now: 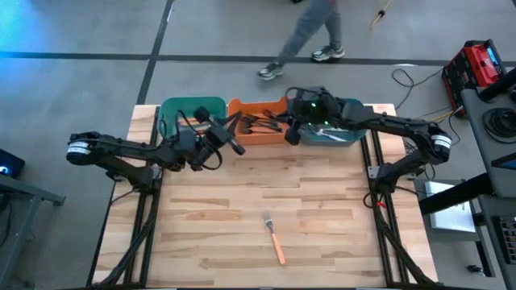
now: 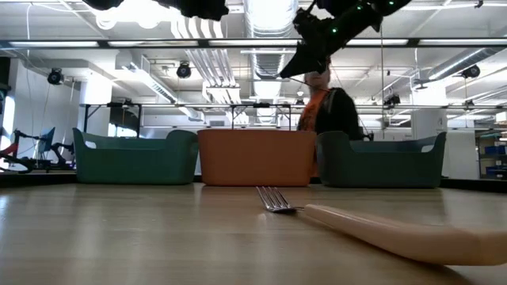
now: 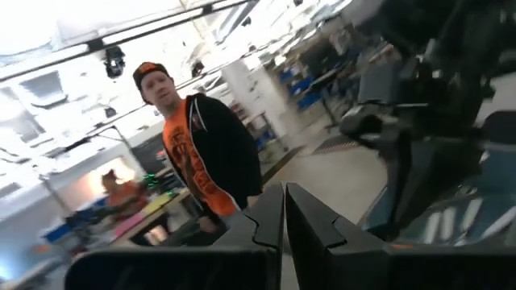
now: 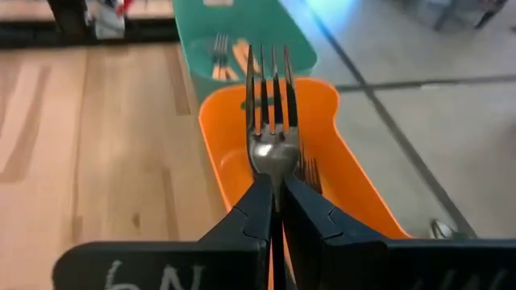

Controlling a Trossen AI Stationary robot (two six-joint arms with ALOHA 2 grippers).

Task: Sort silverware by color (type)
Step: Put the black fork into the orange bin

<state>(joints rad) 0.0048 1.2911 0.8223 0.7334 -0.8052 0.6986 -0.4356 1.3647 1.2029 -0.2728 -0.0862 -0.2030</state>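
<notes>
From above, the left gripper (image 1: 236, 147) hangs clamped shut and empty near the green bin (image 1: 171, 110). The orange bin (image 1: 242, 108) holds dark forks. The right gripper (image 4: 276, 199) is pinching a fork (image 4: 272, 113) above that bin. An orange-handled fork (image 1: 273, 236) lies alone on the table (image 1: 201, 209).
</notes>
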